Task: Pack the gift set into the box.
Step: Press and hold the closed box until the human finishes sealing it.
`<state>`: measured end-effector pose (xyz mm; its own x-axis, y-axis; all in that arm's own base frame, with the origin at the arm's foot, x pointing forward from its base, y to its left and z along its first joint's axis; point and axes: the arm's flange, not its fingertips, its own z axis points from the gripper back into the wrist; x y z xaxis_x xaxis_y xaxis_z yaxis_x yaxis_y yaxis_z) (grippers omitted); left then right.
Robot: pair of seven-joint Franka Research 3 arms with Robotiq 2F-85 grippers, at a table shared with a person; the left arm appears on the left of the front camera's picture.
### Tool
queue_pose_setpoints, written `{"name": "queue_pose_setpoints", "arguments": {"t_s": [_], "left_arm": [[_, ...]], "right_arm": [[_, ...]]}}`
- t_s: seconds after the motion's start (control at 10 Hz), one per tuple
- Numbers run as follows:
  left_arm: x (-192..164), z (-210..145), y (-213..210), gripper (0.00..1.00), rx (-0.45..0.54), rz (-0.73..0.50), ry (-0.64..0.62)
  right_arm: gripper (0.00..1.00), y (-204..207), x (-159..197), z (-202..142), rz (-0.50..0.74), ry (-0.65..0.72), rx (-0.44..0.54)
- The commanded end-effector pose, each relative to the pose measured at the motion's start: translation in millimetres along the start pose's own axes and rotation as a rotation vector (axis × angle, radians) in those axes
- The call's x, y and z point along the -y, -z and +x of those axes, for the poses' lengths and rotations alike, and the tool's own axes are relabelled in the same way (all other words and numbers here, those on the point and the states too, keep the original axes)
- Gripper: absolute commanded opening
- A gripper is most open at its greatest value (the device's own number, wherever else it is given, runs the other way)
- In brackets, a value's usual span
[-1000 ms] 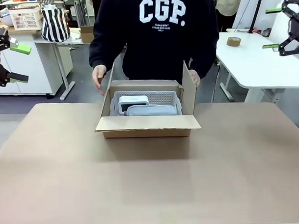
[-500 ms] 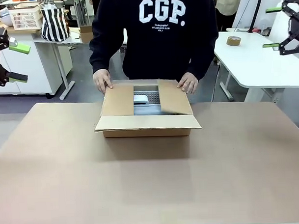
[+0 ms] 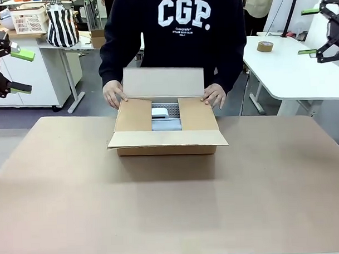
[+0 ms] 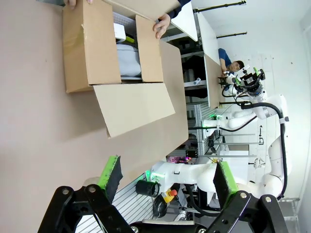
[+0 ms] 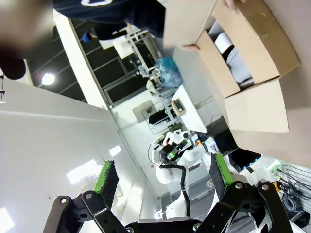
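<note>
The left fingers (image 3: 23, 54) are spread wide and hold nothing. They hang in the air far out at 9 o'clock from the large brown corrugated cardboard carton (image 3: 167, 139), which sits on the brown counter (image 3: 161, 211).

A second ago the two side flaps of the carton stood up. They have since been folded flat, and in the last half second the far flap (image 3: 163, 82) has come up at 12 o'clock and now stands upright. One hand of the person (image 3: 112, 94) is at the carton's 10 o'clock corner and the other hand (image 3: 214, 95) is at its 2 o'clock corner.

The flat grey silvery pack (image 3: 167, 125) with its small white piece (image 3: 160, 112) lies inside the carton, seen through the gap between the side flaps. So the packing looks done, and the person is closing the top. The near flap at 6 o'clock lies outward and is not yet folded.

The right fingers (image 3: 309, 11) are also wide apart and empty, high at 2 o'clock and well away from the carton.
</note>
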<state>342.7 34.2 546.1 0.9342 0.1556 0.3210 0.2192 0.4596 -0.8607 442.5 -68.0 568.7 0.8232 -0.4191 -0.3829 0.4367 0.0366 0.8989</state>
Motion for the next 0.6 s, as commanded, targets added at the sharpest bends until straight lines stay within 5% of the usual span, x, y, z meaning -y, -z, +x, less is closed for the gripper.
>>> {"name": "queue_pose_setpoints", "arguments": {"t_s": [0.0,0.5], "left_arm": [[2.4,0.5,-1.1,1.0,0.0,-0.013,0.007],[2.4,0.5,-1.1,1.0,0.0,-0.013,0.007]], "right_arm": [[1.0,-2.1,-3.0,1.0,-0.012,-0.006,-0.009],[1.0,-2.1,-3.0,1.0,-0.012,-0.006,-0.009]]}}
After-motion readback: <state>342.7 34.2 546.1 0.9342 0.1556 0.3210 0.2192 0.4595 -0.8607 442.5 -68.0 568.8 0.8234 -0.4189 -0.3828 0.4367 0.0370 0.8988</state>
